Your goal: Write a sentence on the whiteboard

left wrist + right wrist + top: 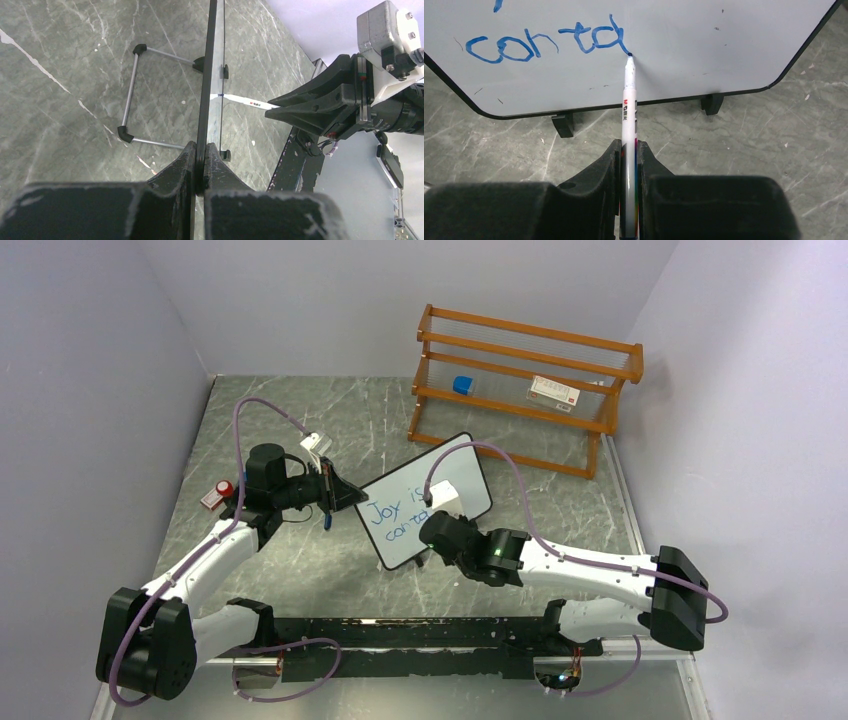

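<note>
Left arm (205,565) and right arm (590,568): white moulded link shells between black cylindrical joint housings, each ending at the near side in a bulky black base block, with a small green lamp (497,554) lit on the right arm. Lilac cable (262,400), one per arm, runs along the links to a pale grey-white wrist camera box (387,25) showing small screws. Left gripper (200,150) and right gripper (628,147): matte black wedge-shaped fingers (594,175), edges scuffed with pale specks.
</note>
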Controlling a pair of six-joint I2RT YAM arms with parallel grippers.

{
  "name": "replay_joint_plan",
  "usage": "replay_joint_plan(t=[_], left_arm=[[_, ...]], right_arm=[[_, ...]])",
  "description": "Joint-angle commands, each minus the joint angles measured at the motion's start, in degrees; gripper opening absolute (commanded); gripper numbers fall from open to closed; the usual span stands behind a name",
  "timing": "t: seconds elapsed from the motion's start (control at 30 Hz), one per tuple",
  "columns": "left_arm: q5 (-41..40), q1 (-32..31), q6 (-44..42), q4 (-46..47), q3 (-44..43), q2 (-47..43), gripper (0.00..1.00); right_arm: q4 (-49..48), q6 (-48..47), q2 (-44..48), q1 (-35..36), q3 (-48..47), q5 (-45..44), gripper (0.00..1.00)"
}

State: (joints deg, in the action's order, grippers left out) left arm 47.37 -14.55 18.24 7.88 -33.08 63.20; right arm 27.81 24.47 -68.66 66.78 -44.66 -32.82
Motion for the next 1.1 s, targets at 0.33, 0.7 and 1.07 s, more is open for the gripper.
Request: replay_joint_plan(t=[0.33, 0.7, 1.07], left_arm=[[-6.57, 0.83, -4.09, -4.63, 0.74, 1.04, 0.05], [-8.58, 0.76, -5.41, -6.22, -0.08, 0.01, 0.05], [-14.15, 0.85, -9.49, -12.22, -4.60, 1.09, 0.11]], right_arm=[[-0.48, 0.10, 3.68, -1.29, -0.22, -1.53, 0.00], [-1.60, -1.02, 5.73, -2.19, 0.33, 0.13, 0.00], [-1.93, -2.26, 6.46, -2.30, -0.01, 0.35, 0.00]])
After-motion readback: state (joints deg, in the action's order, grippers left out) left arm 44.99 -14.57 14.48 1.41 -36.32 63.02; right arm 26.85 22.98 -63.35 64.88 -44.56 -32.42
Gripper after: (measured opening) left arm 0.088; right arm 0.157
